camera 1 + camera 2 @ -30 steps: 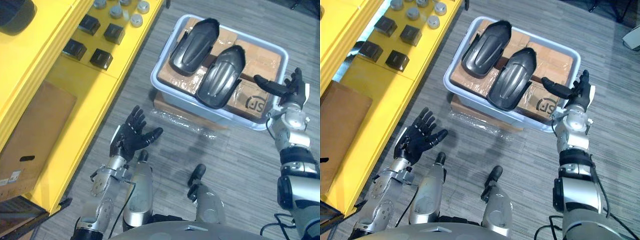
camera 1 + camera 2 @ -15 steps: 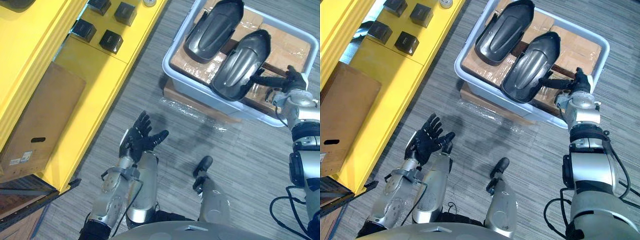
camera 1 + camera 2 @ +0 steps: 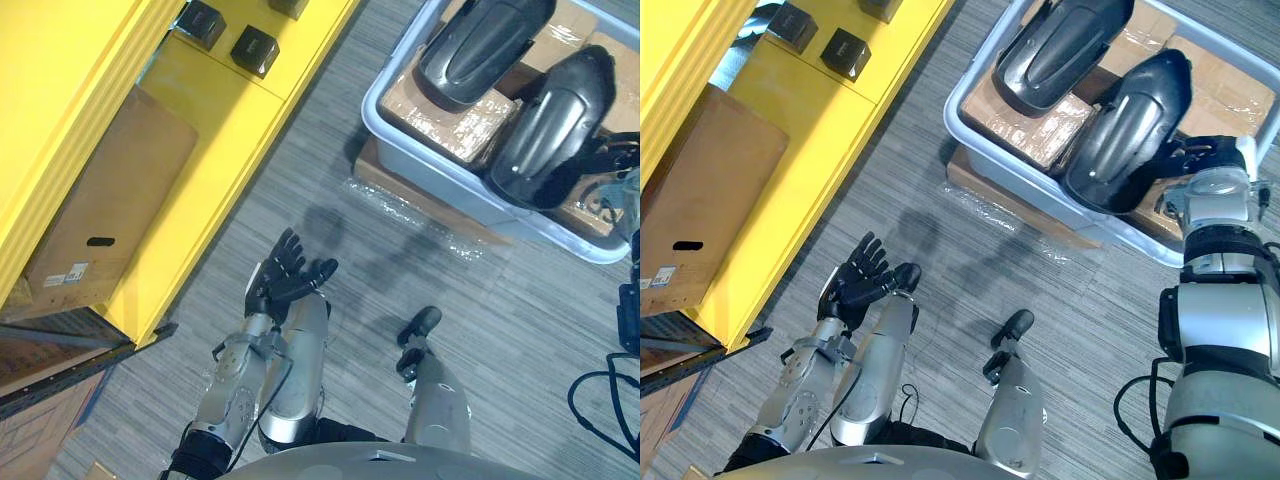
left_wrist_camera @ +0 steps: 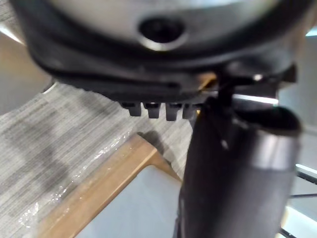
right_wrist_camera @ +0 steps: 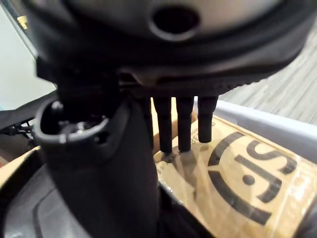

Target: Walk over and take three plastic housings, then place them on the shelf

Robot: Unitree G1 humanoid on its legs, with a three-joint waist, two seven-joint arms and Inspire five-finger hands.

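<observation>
Two glossy dark plastic housings [image 3: 1060, 50], long and curved like shells, side by side on tape-wrapped cardboard boxes [image 3: 1030, 115] inside pale grey bin [image 3: 1040, 190]; farther one cut off by view's top edge. At rim of nearer housing [image 3: 1125, 135], by bin's right edge, right hand [image 3: 1212, 153] unclenched: fingers straight onto cardboard, thumb over dark shell. Over ribbed grey floor [image 3: 970, 260] beside smooth yellow shelf [image 3: 790, 130], left hand [image 3: 858, 283] spread wide, holding nothing.

Probably a warehouse or assembly shop: yellow shelf [image 3: 205, 120] stocked with small black parts [image 3: 254, 48], cardboard box [image 3: 110, 205] on its lower level, grey tote [image 3: 440, 178] holding dark housings [image 3: 550, 125] on cartons [image 3: 440, 112], grey striped floor [image 3: 330, 250].
</observation>
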